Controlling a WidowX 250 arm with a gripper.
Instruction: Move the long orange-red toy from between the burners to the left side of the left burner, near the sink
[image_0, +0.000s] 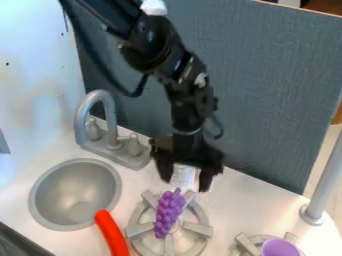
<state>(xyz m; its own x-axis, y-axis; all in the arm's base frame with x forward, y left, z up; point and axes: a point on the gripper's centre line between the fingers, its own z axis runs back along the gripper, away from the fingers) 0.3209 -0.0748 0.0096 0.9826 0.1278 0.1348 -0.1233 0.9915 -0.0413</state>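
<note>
Where 1 gripper (186, 183) hangs, object (184, 175) (whitish), knobbly grapes (167, 212), spoked burner (139, 229).

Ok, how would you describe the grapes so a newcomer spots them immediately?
Right of the round sink in the picture is a grey burner. The grape bunch lies on it, bumpy and clustered, unlike the smooth purple cup farther right.

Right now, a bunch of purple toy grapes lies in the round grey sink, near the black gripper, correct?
No, not in the sink: the camera view shows the purple toy grapes on the grey toy stove burner, near the black gripper.
</note>
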